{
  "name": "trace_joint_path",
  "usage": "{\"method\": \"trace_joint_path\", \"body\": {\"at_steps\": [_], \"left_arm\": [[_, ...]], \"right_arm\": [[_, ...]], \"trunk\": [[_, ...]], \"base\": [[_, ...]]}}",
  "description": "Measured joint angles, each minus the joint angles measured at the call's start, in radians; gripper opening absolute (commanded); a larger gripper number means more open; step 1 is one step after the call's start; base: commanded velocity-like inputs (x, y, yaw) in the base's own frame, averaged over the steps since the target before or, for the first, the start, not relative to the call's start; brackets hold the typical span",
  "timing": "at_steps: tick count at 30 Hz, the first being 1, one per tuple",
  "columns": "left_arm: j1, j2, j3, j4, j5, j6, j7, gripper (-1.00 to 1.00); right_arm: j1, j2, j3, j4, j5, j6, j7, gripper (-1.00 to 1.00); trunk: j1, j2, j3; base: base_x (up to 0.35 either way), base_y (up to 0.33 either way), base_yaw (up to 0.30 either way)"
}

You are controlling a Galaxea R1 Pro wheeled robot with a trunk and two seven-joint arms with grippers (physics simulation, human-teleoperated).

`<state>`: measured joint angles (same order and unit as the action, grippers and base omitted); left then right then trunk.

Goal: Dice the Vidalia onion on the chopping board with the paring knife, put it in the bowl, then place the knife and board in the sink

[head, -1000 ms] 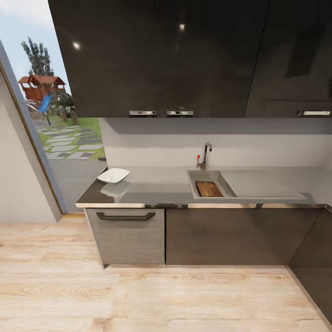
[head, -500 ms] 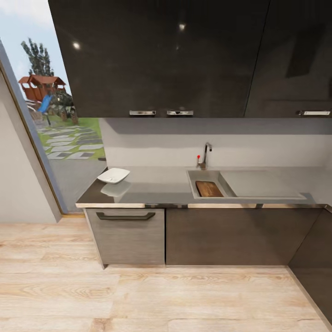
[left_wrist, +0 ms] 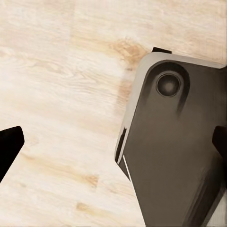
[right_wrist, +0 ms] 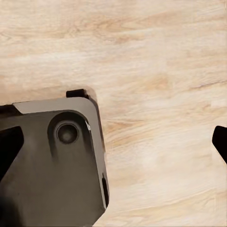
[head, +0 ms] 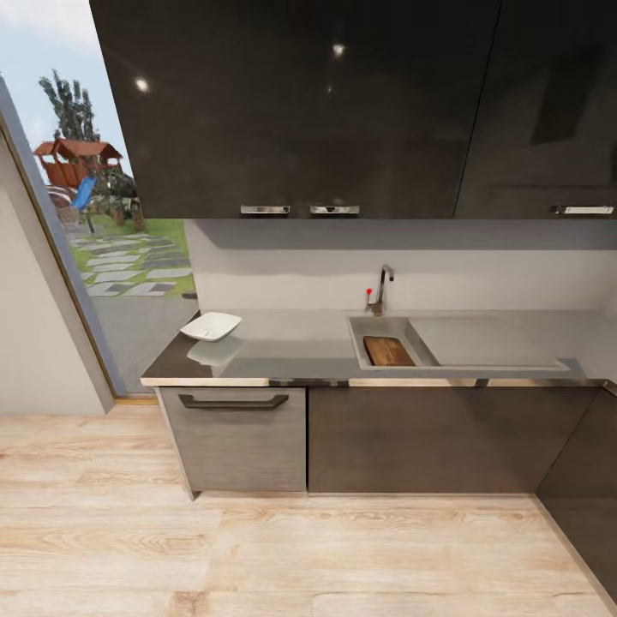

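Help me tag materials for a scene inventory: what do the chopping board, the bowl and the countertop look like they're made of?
Chopping board: wood, brown with darker grain, matte. Bowl: smooth white, probably glazed ceramic, though plastic can't be ruled out. Countertop: polished grey surface that mirrors the bowl, maybe stone or laminate, with a metal-look front edge.

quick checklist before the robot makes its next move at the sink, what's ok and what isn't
1. Chopping board in the sink: ok, it lies in the basin.
2. Knife in the sink: cannot tell, none can be made out from this distance.
3. Bowl on the countertop: ok, near its left end.
4. Diced onion in the bowl: cannot tell, the inside looks plain white.
5. Left gripper free: ok, open over wood floor, nothing between the fingers.
6. Right gripper free: ok, open, nothing held.
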<state>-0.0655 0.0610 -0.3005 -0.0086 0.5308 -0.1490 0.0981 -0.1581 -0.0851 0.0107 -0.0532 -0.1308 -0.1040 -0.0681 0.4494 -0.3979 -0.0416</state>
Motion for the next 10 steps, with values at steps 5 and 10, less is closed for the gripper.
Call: {"method": "trace_joint_path", "body": {"at_steps": [5,10], "left_arm": [[0.001,0.0,-0.001,0.001,0.0,0.0,0.0,1.0],[0.001,0.0,-0.001,0.001,-0.001,0.0,0.0,1.0]], "right_arm": [[0.0,0.048,0.002,-0.004,-0.002,-0.128,0.0,1.0],[-0.001,0.061,0.0,-0.004,-0.001,-0.145,0.0,1.0]], "trunk": [[0.0,0.0,0.0],[0.0,0.0,0.0]], "base": [[0.0,0.0,0.0],[0.0,0.0,0.0]]}}
